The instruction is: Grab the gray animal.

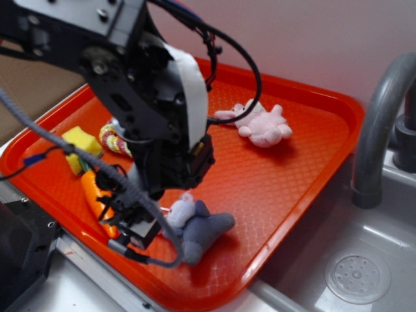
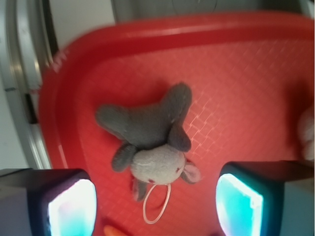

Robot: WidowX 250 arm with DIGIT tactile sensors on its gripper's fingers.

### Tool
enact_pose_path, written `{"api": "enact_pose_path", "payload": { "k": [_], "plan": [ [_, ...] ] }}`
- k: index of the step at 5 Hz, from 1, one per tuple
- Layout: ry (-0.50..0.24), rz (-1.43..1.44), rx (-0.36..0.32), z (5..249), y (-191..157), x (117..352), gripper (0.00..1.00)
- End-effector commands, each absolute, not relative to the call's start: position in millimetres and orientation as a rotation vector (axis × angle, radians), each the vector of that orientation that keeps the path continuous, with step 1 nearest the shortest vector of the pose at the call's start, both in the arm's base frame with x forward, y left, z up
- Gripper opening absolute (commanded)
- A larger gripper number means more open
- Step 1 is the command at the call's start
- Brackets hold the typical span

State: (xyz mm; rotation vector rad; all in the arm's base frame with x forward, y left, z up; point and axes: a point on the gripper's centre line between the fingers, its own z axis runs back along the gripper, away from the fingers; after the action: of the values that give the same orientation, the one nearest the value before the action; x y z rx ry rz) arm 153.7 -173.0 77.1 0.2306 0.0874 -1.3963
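Tool point(image 2: 155, 206) spread apart above fuzzy gray animal point(image 2: 150, 132), lying on waffle-textured orange tray point(image 2: 246, 73)

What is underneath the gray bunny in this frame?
The gray bunny lies directly on the red tray, with its white loop string trailing onto the tray. The patch beneath its body is covered. The open gripper hovers above.
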Motion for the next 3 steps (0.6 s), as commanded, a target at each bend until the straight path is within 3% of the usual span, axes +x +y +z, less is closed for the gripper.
{"api": "enact_pose_path", "payload": {
  "k": [1,3],
  "plan": [
    [0.085,-1.410,0.155,54.7,-165.6,146.0,1.00],
    [0.170,-1.507,-0.042,35.8,-165.3,138.7,1.00]
  ]
}}
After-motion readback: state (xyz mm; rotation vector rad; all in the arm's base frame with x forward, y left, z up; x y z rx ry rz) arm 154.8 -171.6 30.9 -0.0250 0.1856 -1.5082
